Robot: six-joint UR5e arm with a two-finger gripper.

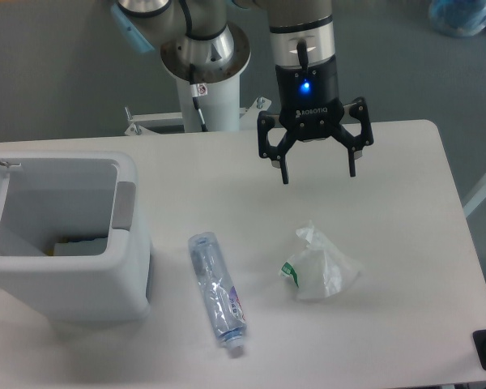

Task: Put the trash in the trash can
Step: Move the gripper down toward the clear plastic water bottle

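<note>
nothing's binned yet, i'm hovering my gripper (pixel 317 173) wide open and empty over the far side, bag (pixel 319 264) just nearer, bottle (pixel 216 289) left of it, trash can (pixel 73 275) waiting open far left.

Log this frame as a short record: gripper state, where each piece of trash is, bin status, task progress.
gripper: open, empty, above the table, beyond the bag
bottle: lying flat on the table, right of the bin
bag: crumpled on the table, right of the bottle, apart from it
bin: lid open, something already at the bottom
progress: neither piece picked up yet
</note>
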